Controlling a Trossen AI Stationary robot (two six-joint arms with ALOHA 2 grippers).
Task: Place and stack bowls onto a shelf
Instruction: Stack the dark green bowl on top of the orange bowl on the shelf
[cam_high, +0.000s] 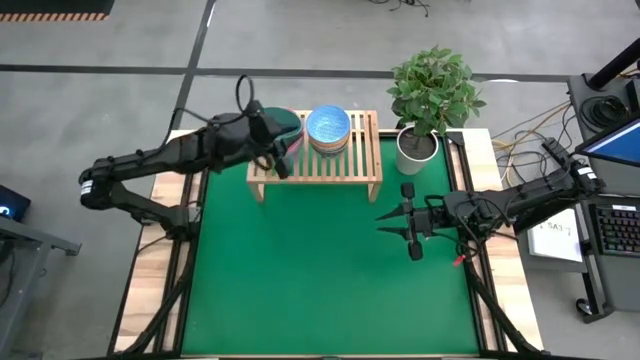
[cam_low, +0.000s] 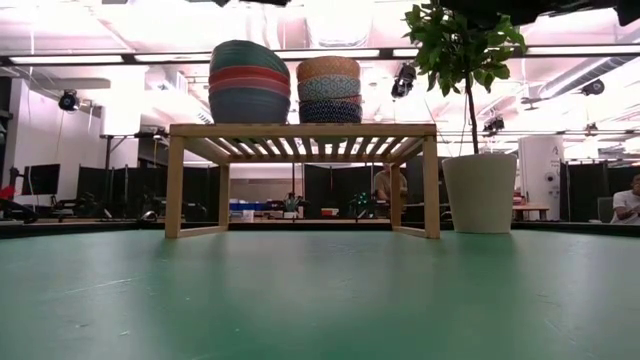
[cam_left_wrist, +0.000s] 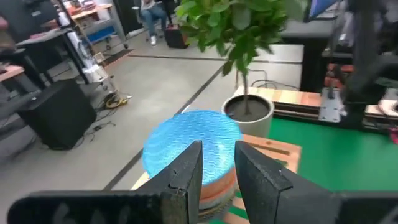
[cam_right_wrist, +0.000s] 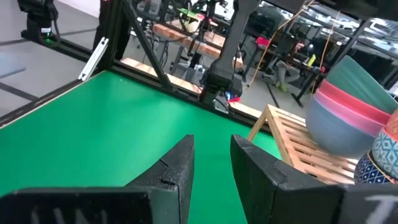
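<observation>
Bowls sit in two stacks on the shelf (cam_high: 330, 165) at the counter's (cam_high: 330, 290) far edge: a dark teal-topped stack (cam_low: 248, 82) on the left, a light-blue-topped stack (cam_high: 328, 128) beside it. The left gripper (cam_high: 275, 155) reaches over the shelf's left end, fingers slightly apart, empty. The right gripper (cam_high: 400, 222) hovers by the plant pot (cam_high: 416, 148), fingers apart.

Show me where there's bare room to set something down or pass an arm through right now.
Free: the green mat in front of the shelf, from the left arm across to the right gripper; also the shelf's slats right of the light blue bowl. Crowded: the shelf's left end, where the left gripper hovers by the teal-topped stack, and the plant pot corner.
</observation>
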